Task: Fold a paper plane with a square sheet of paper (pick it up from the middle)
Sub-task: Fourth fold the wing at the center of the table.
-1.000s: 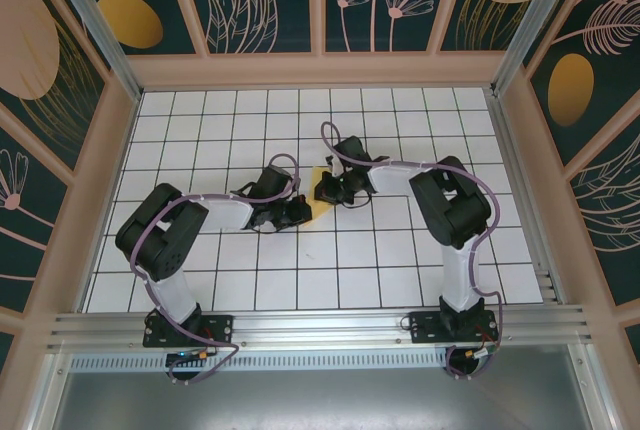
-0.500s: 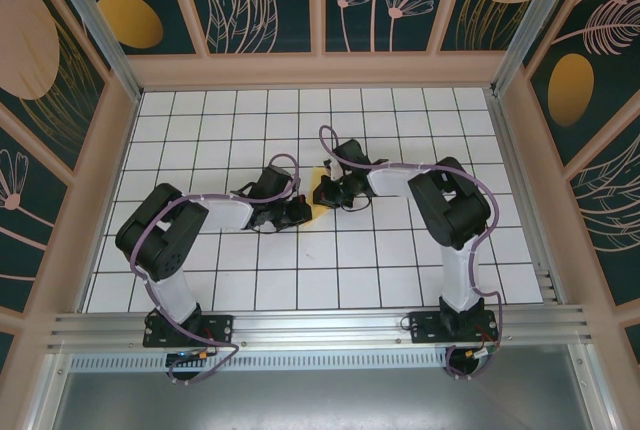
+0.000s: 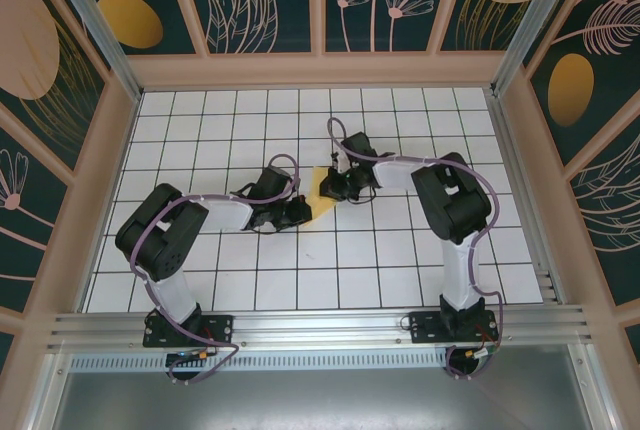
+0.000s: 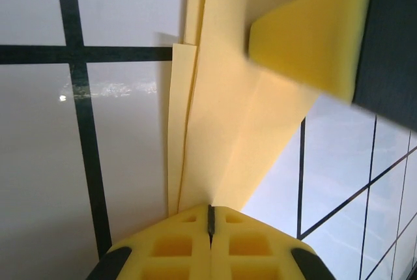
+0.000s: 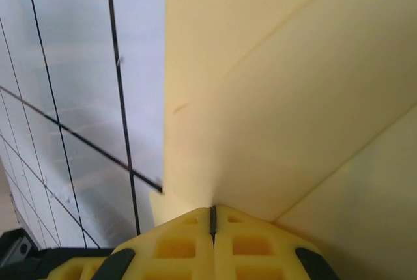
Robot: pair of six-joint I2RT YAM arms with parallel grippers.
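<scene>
The square sheet of paper is folded into creased yellow layers and sits between my two grippers over the middle of the table. My left gripper is at its near-left end, and my right gripper is at its far-right side. In the left wrist view my left gripper is shut, pinching the layered paper; a yellow fingertip of the right gripper presses on the paper at upper right. In the right wrist view my right gripper is shut on the creased paper. Whether it has a plane's shape I cannot tell.
The white grid table is walled by a wooden frame with patterned panels. An aluminium rail runs along the near edge, where both arm bases are bolted. Both arms reach toward the centre.
My right gripper has shifted slightly right and away, and a bit more of the yellow paper shows between the grippers. My left arm has stayed still. Both grippers remain shut.
</scene>
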